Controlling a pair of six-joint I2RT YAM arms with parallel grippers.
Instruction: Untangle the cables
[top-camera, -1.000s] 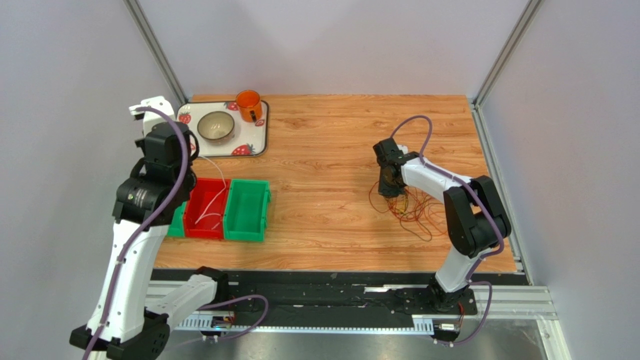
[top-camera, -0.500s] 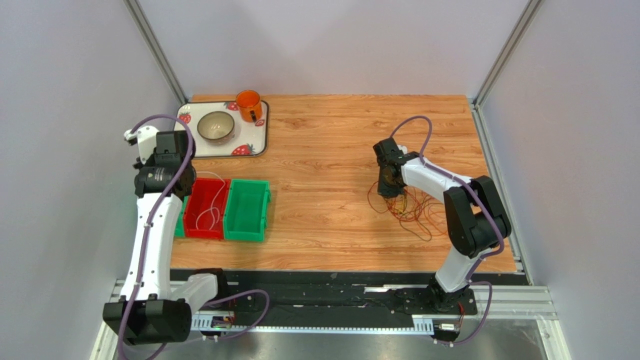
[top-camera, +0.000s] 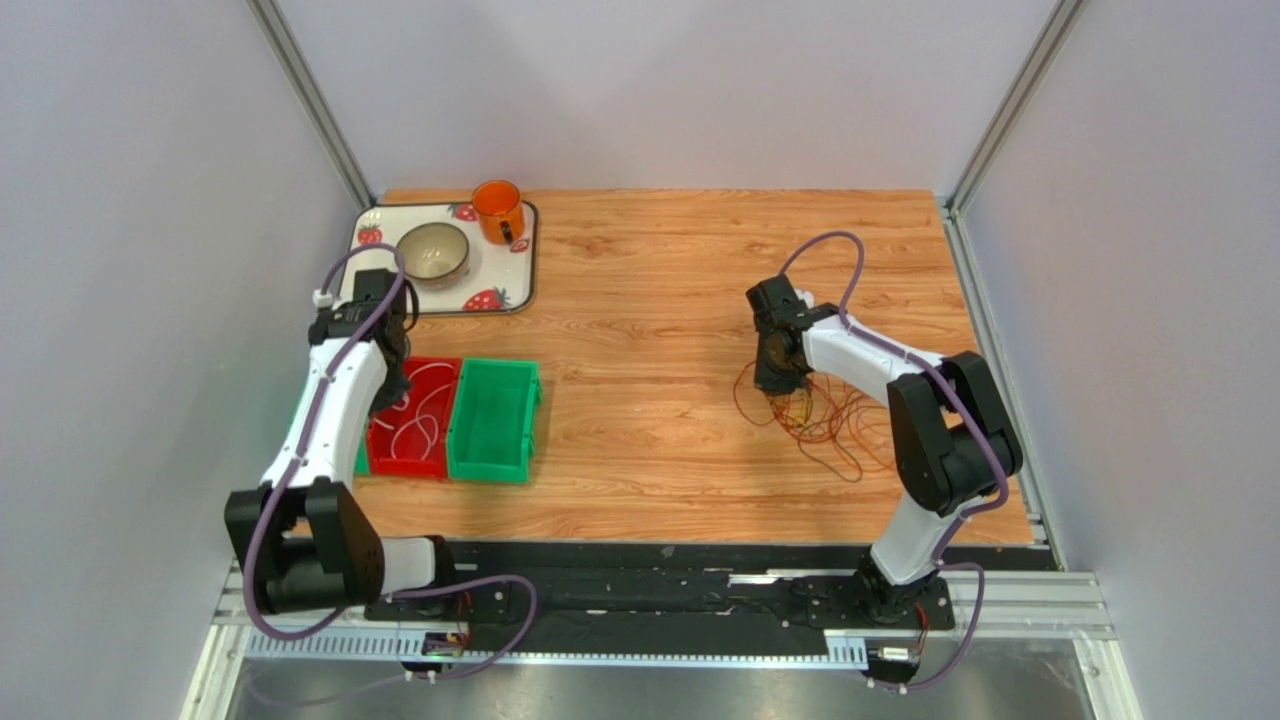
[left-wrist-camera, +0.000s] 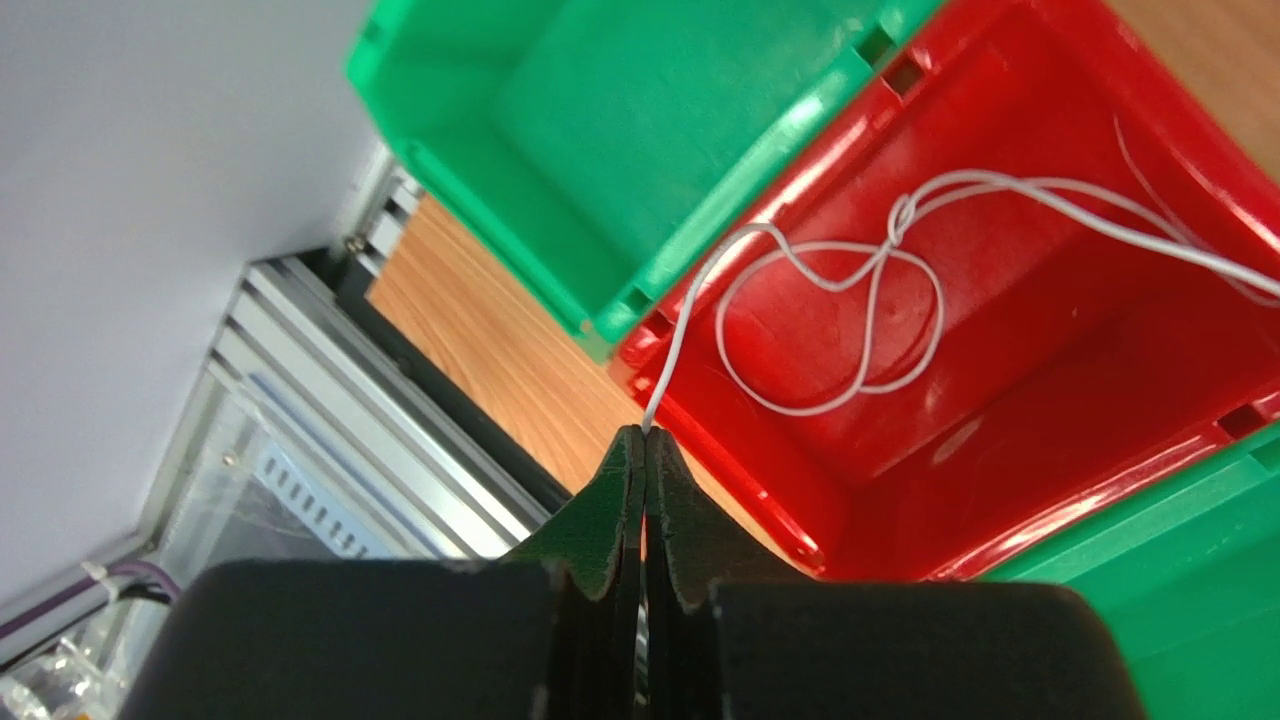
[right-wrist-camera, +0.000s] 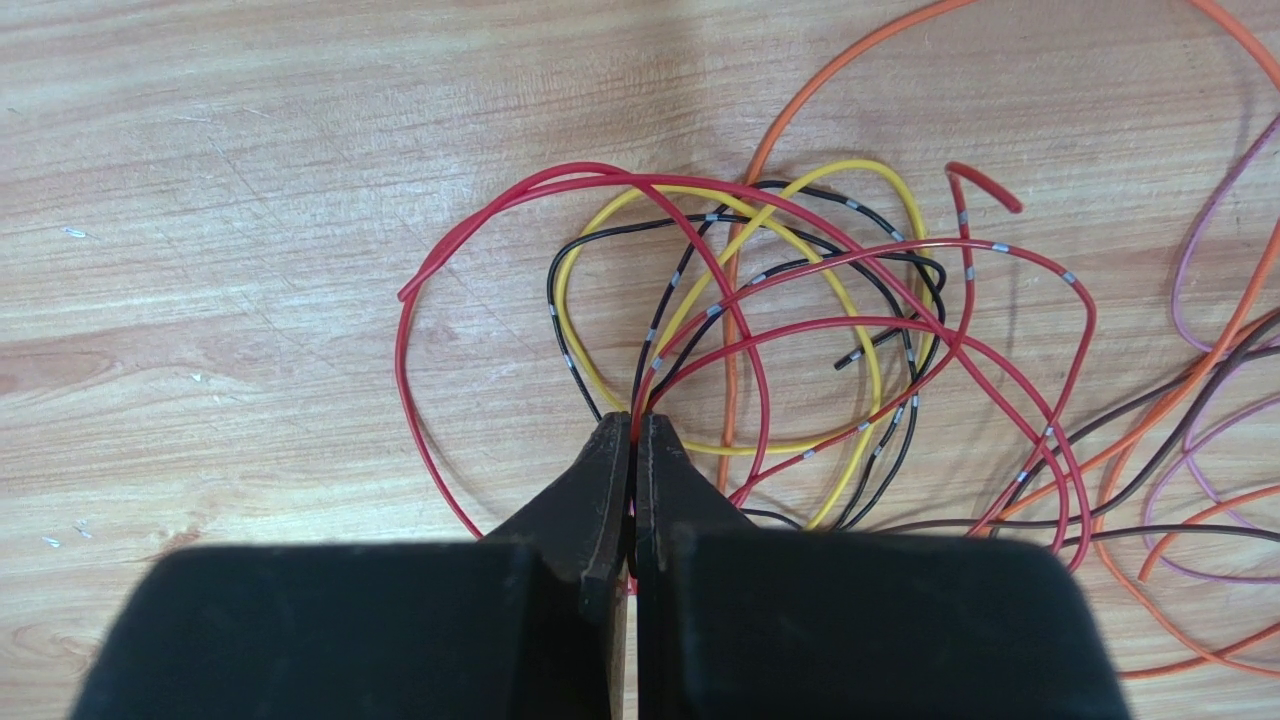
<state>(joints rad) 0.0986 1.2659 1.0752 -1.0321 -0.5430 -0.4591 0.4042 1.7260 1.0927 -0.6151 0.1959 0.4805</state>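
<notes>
White cable: its end is pinched at the tips of the left gripper, jaws clenched on it. From the tips it runs forward and right over the rim of the red bin. It lies in loose crossed loops on that bin's floor, ahead-right of the jaws. 1 green bin stands ahead-left of the jaws, wall against wall with the red bin. A 2nd green bin shows at far right.

Right gripper: jaws pressed together, tips on the near edge of the cables. The cables lie on the wooden table. A red strand and a black strand run straight into the tips. Which of the 2 is actually pinched cannot be told. Red and yellow loops overlap just ahead of the jaws. Orange and dark brown strands trail off to the right.

Top view: the 2 grippers are well apart, the left one at the bins, the right one at the tangle.
</notes>
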